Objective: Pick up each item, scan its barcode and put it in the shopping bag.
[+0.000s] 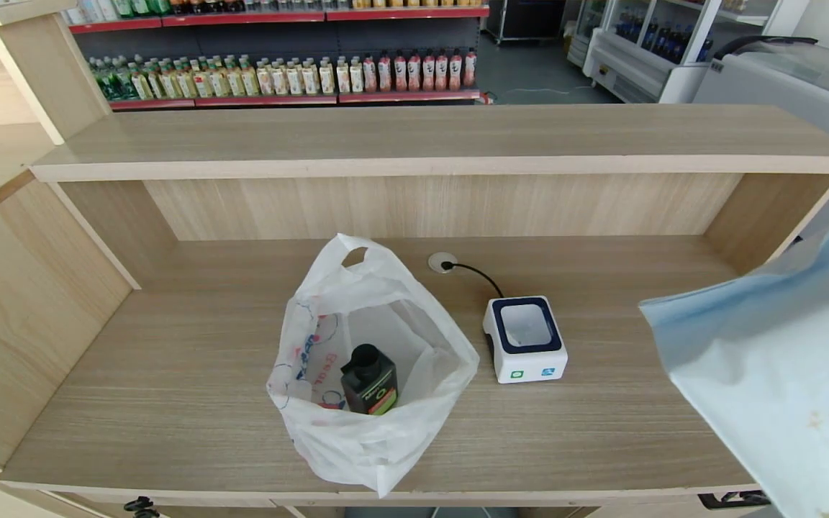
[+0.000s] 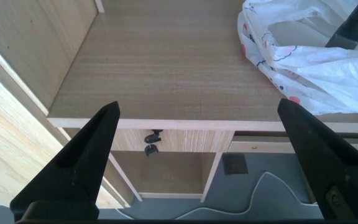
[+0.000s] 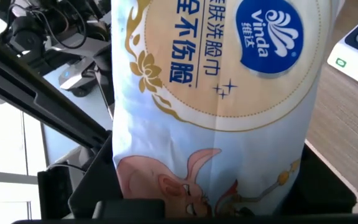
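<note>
The right gripper (image 3: 210,205) pinches a soft blue-and-white tissue pack (image 3: 229,93) between its jaws. The left gripper (image 2: 194,165) hangs with jaws spread wide; just beyond them lies a white plastic shopping bag (image 2: 316,62) holding a dark bottle (image 1: 369,380).

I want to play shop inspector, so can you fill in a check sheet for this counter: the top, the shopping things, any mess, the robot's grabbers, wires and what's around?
Surface: wooden counter with a raised back ledge.
Job's things: white shopping bag stands open mid-counter with a dark bottle inside; scanner sits to its right, apart from it; blue-and-white pack is held up at the right.
Clutter: nothing seen.
Grippers: left gripper open, by the counter's front edge; right gripper shut on the pack.
Cables: black cable runs from the scanner to a hole in the counter.
Surroundings: shelves of bottles and coolers behind.
</note>
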Controlling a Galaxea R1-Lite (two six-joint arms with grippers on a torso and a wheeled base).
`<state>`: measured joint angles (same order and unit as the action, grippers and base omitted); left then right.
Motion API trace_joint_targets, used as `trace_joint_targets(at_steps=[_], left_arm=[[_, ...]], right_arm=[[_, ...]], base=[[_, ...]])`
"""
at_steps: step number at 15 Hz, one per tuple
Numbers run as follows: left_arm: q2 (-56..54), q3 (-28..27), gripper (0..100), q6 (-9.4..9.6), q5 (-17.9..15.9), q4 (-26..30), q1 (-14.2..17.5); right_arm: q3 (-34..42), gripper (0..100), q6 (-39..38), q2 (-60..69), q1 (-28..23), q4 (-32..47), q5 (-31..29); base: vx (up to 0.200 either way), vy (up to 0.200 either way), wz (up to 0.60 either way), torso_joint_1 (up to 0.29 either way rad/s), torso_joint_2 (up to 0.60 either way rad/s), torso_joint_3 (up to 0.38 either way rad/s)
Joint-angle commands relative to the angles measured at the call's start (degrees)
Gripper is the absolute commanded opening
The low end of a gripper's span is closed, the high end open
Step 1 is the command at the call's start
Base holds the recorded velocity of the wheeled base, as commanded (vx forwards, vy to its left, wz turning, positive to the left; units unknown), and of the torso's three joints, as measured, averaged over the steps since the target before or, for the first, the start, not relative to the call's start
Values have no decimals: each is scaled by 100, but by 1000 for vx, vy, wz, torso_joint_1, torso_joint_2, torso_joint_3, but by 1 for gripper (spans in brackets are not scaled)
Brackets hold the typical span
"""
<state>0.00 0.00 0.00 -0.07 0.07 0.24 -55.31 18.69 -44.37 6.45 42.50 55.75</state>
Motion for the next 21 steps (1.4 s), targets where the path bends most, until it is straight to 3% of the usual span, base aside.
trace_joint_targets(at_steps=[1,7,12,14,16,19,21], left_arm=[[0,0,100,0,-1,1,2],[0,0,100,0,-1,1,2],[0,0,100,0,-1,-7,2],[0,0,100,0,7,1,2],[0,0,100,0,-1,1,2],[0,0,100,0,-1,1,2],[0,0,100,0,7,-7,2]], right_arm=[[29,0,-6,140,-3,4,-2],[73,0,56,131,23,-22,-240],[-77,0,662,-194,-30,-92,-249],[-446,0,1093,-449,-539,-92,-257],[-850,0,1471,-537,-1278,-22,-978],[-788,0,1524,-625,-1840,-242,-1119],[-815,0,1541,-854,-1875,-637,-1127]], base=[[0,0,0,0,0,0],[0,0,0,0,0,0],[0,0,0,0,0,0],[0,0,0,0,0,0],[0,0,0,0,0,0],[0,0,0,0,0,0],[0,0,0,0,0,0]])
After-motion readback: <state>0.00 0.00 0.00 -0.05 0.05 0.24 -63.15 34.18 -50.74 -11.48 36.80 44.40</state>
